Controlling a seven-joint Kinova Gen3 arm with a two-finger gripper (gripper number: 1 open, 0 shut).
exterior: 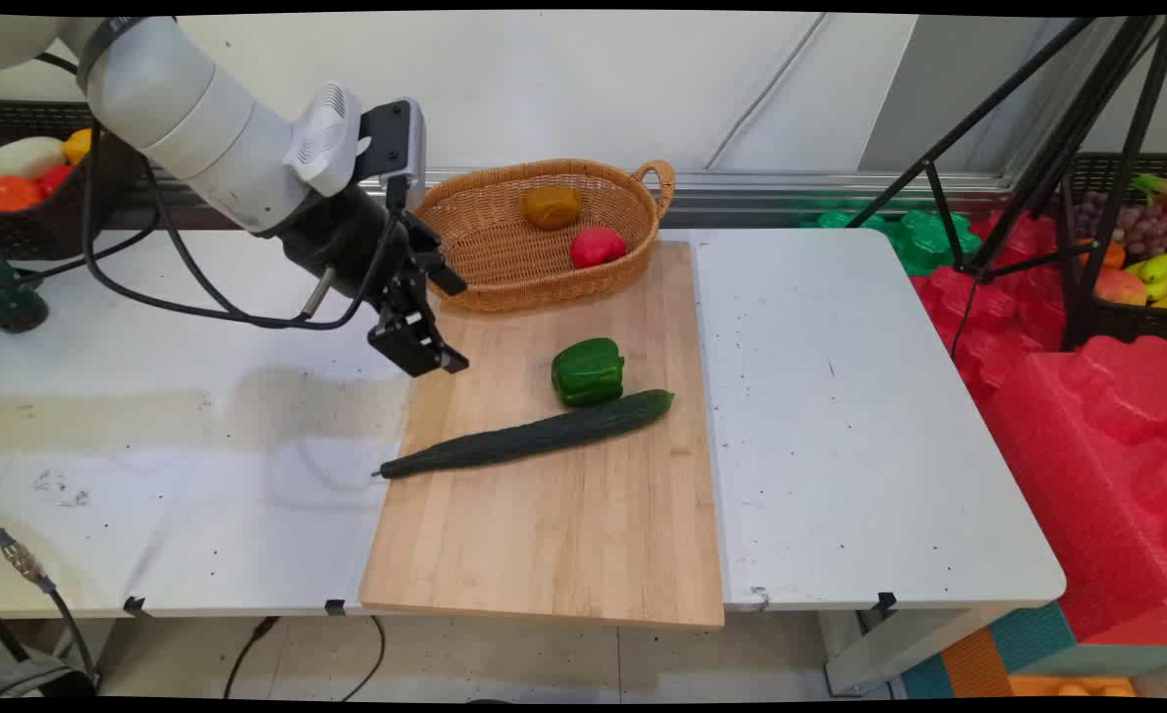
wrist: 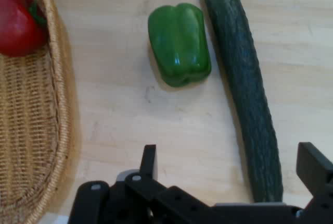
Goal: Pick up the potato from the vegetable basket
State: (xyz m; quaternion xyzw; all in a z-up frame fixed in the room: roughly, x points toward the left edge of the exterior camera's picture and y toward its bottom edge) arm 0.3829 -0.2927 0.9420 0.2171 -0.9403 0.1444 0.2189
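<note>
Wooden cutting board (exterior: 564,505) lies across the middle of your white table (exterior: 841,416), and your gripper (exterior: 435,317) hangs above its far left corner, just beside the wicker basket (exterior: 504,257). Its two fingers (wrist: 149,161) are spread apart and hold nothing; from the hand camera you see one finger near the middle of the bottom edge and the other at the right edge, with part of the cucumber between them.

Nearest to your gripper is the long dark cucumber (exterior: 534,436), which lies slantwise across the board, its thin end reaching the board's left edge. Your green pepper (exterior: 588,371) sits just beside the cucumber's thicker end, on the basket's side of it; whether they touch you cannot tell.

Inside the basket, at the board's far edge, you have a red pepper (exterior: 596,246) and a brownish-yellow piece of produce (exterior: 551,206). Black cables (exterior: 177,287) droop from the arm to the table at your left.
</note>
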